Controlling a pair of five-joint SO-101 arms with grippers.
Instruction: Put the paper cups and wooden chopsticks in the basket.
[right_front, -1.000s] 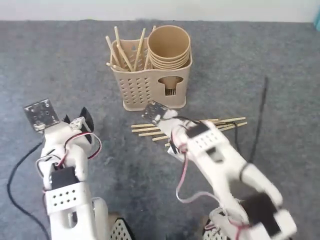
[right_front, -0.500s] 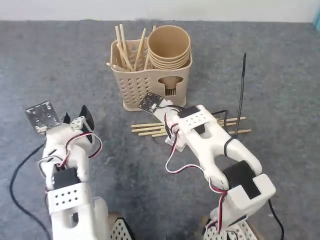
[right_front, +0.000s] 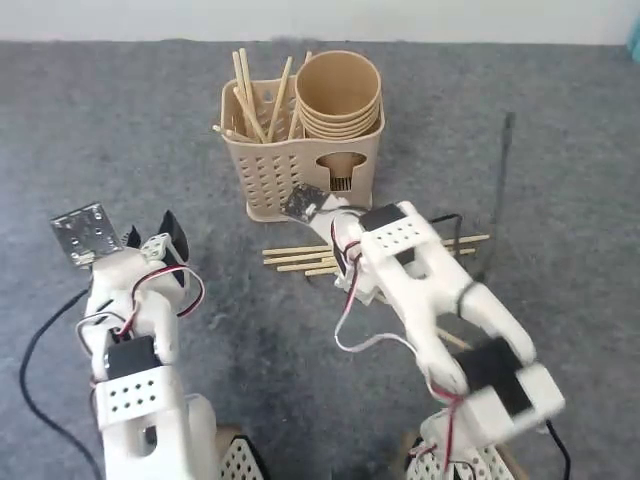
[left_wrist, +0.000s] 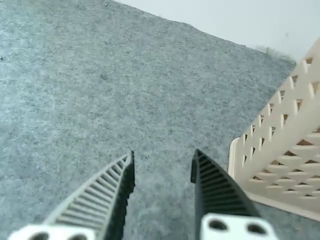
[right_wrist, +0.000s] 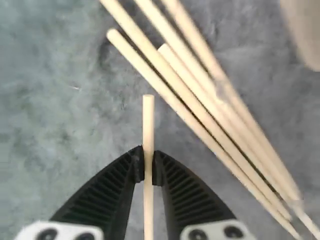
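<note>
- Pinching a single wooden chopstick (right_wrist: 148, 117) between its black ribbed fingers (right_wrist: 127, 175), the right gripper (right_wrist: 148, 167) sits low over the grey carpet (right_wrist: 50, 75). The stick's free end pokes out past the fingertips.
- Just beside that stick, the loose chopsticks (right_wrist: 200, 117) lie in a tight bundle on the carpet, slanting across the held one's line. Whether the held stick touches them cannot be told.
- In the high view the right arm (right_front: 420, 270) stretches over this bundle and covers its middle. Stick ends show on either side of the arm, on the carpet just in front of the basket (right_front: 300, 170).
- The basket is beige with perforated walls and stands upright towards the far edge of the carpet. It has two compartments.
- A nested stack of paper cups (right_front: 338, 95) fills one compartment, its rim rising above the basket wall.
- Several standing chopsticks (right_front: 250, 95) lean at different angles in the other compartment.
- The left gripper (left_wrist: 162, 167) hovers over bare carpet with its fingers (left_wrist: 112, 192) spread and nothing between them. A lower corner of the basket is near it.
- From above, the left arm (right_front: 130, 320) is well apart from the loose bundle.
</note>
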